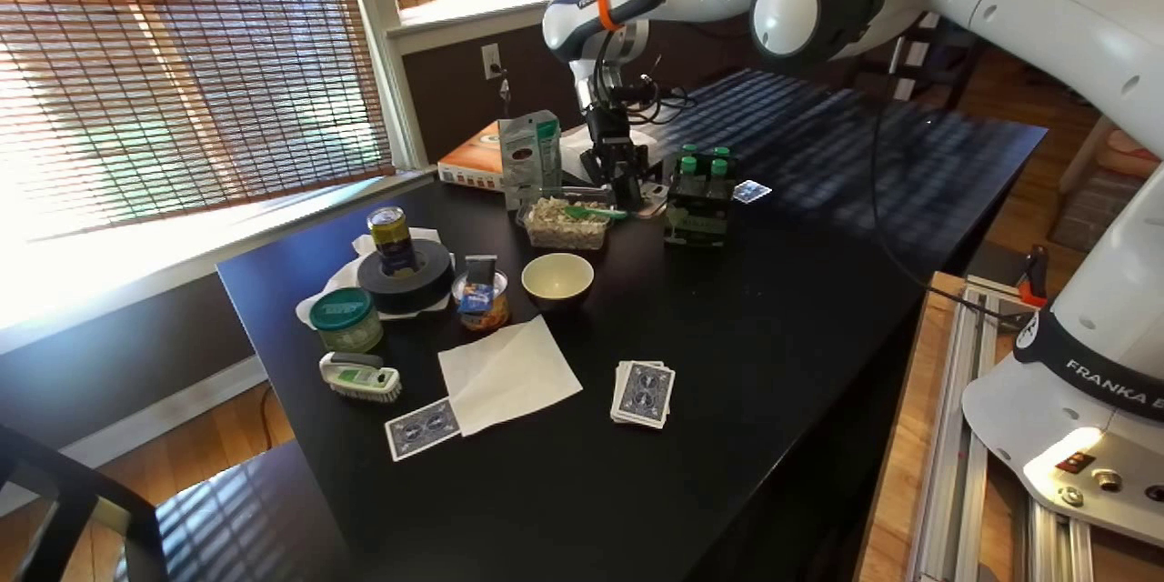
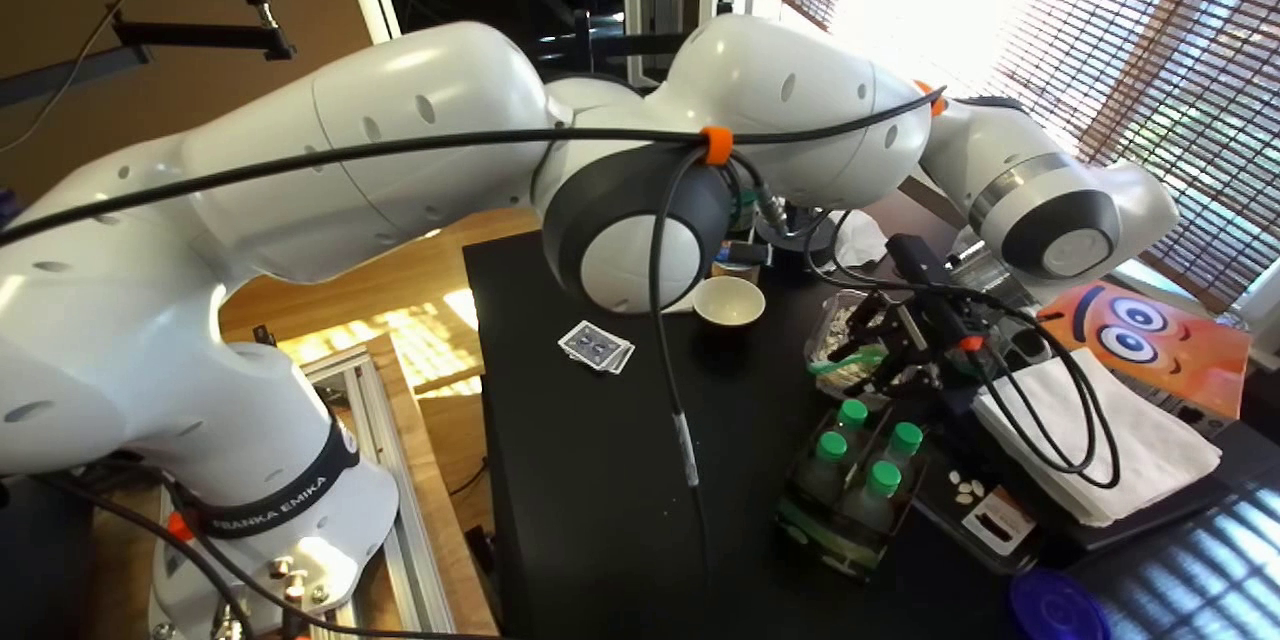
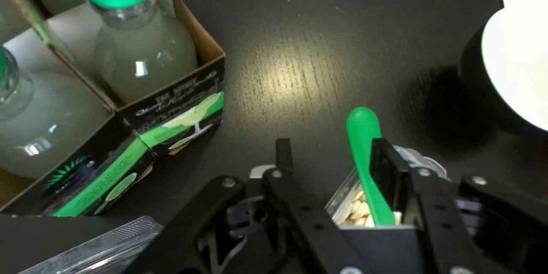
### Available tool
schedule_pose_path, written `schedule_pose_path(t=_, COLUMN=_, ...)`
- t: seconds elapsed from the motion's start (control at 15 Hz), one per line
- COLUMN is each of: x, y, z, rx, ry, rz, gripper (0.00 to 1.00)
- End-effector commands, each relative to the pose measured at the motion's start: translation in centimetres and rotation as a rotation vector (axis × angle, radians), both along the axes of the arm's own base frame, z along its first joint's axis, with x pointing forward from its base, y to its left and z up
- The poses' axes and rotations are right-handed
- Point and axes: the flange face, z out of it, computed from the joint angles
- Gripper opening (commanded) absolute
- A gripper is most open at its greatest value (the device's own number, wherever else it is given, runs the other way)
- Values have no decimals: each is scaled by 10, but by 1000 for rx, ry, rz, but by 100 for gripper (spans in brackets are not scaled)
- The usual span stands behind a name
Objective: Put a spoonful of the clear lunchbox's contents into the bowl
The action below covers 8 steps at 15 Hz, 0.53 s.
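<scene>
A: How is the black two-fingered gripper [image 3: 332, 158] set?
B: Its fingers are parted partway, and no grip is seen; the slim green spoon [image 3: 363, 147] is shown just beside one, touch unclear.
A: And the clear rectangular plastic lunchbox [image 1: 568, 239], with its pale beige bits [image 3: 358, 210]?
B: It is seen just beside the gripper; farther out, past the lunchbox, the round cream-lined bowl [image 1: 557, 277] is placed.
</scene>
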Motion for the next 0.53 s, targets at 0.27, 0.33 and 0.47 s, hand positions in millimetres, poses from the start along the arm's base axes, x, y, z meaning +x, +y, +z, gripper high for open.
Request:
schedule_pose_path(t=0.27, x=7, y=-34, z=38, rx=-17, ry=-82, rz=-323, gripper=100)
schedule_pose_path(t=0.33, x=5, y=-38, z=43, rx=3, ry=-81, rz=-357, gripper=100)
schedule_pose_path(t=0.47, x=0, y=-47, z=49, rx=104, ry=-98, rz=-401, gripper=100)
